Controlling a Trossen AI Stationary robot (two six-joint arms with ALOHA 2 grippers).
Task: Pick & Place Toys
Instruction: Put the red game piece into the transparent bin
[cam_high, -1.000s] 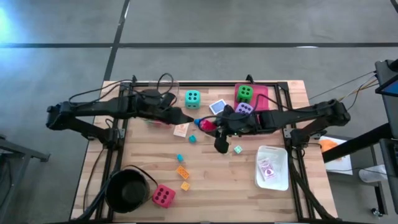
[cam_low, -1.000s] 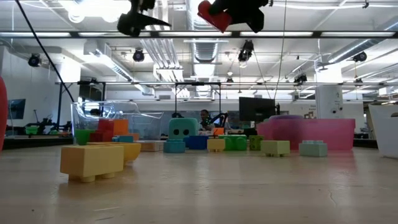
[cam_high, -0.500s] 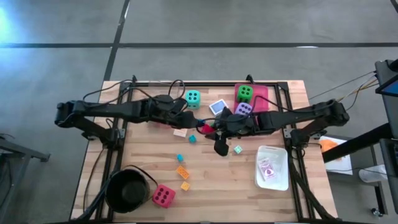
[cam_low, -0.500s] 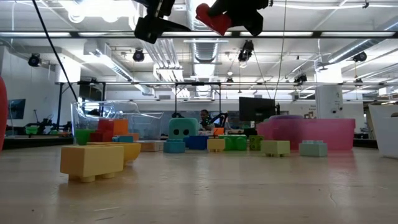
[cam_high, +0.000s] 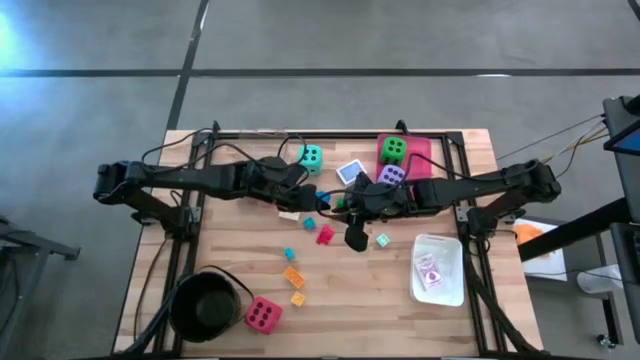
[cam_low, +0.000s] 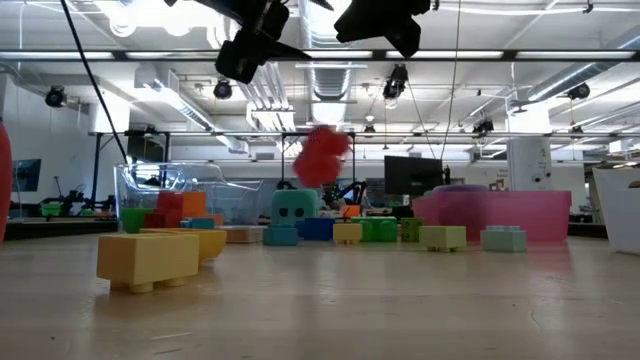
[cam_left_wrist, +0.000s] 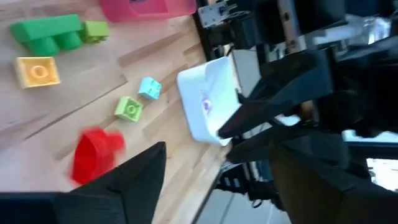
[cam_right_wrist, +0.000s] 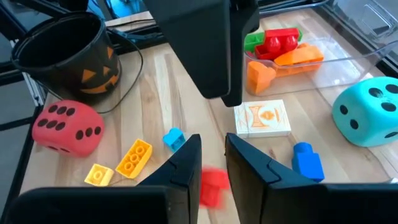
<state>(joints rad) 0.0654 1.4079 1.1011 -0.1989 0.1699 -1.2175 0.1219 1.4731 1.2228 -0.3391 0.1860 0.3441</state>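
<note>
Red is the colour to watch: a small red block (cam_low: 321, 156) that sat pinched in the right gripper (cam_high: 345, 203) a moment ago is now loose in the air, blurred as it falls between the two arms. From above it shows over the wood at mid-surface (cam_high: 200, 250), just below the right gripper. The right fingers (cam_right_wrist: 186, 165) have drawn nearly together and hold nothing. The left gripper (cam_high: 305, 196) has swung in from the left and now hovers close beside the right one, fingers (cam_left_wrist: 134, 180) partly open and empty; they have narrowed a little as it arrived. To me this looks like a handover gone wrong, so the block will likely have to be picked up again from the wood.

It is a little plastic piece, bright red and knobbed on one side, too smeared by motion to make out more. Around it lie an orange card (cam_right_wrist: 262, 119), blue blocks (cam_right_wrist: 306, 160), yellow blocks (cam_right_wrist: 134, 157) and a pink-red die (cam_right_wrist: 67, 128) near the black pot (cam_right_wrist: 68, 46). The teal die (cam_high: 311, 157) sits behind the left gripper, and the green die (cam_high: 394, 149) and purple die (cam_high: 391, 174) rest in the pink tray (cam_high: 418, 147).
</note>
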